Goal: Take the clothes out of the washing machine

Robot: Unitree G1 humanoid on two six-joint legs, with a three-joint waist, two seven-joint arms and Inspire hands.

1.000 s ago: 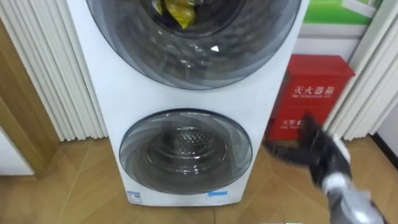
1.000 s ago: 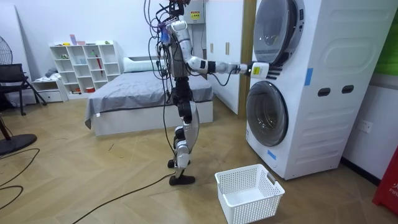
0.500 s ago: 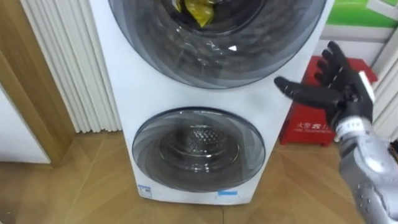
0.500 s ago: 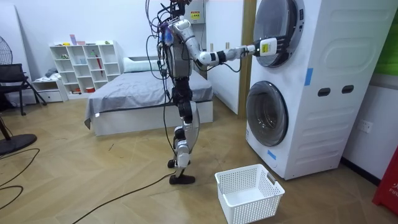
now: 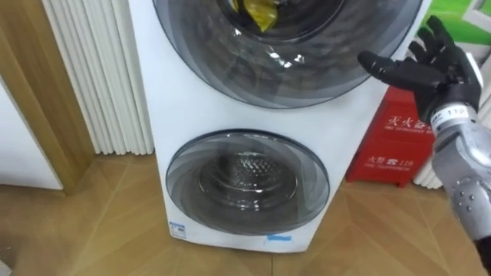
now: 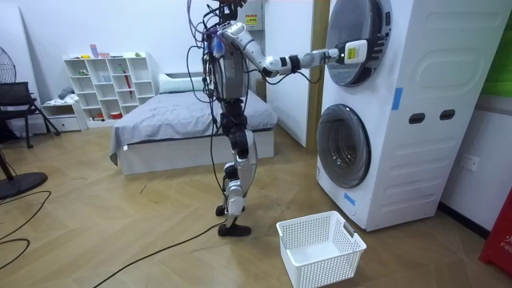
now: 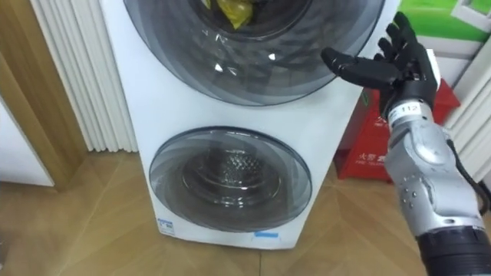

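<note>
Before the stacked washing machine (image 5: 180, 92) the robot stands upright on the wooden floor (image 5: 84, 230), facing the white front, with its right arm stretched out at shoulder height toward the upper of the two round doors. Its right hand (image 5: 443, 67) is at the right-hand edge of the upper door (image 5: 307, 65), fingers straight and spread, thumb pointing across toward the dark rim. It holds nothing, and whether the thumb actually touches the rim cannot be told.

The clothes are in the upper drum: a yellow garment (image 5: 259, 11) shows through the glass near the top of the view, with something darker beside it that is too dim to make out. That door looks closed. Below it sits the lower door (image 5: 247, 180), also closed, with the perforated drum visible behind its glass.

To the right of the machine, behind the raised forearm, stands a red cabinet (image 5: 393, 146); to the left is a white ribbed panel (image 5: 100, 77) against a wooden frame.

From the room camera, a white lattice basket (image 6: 320, 250) sits on the floor near the machine's lower corner — just ahead of the robot's feet and apart from them — and a grey bed (image 6: 172, 116) and a white shelf unit (image 6: 108, 84) stand behind the robot
</note>
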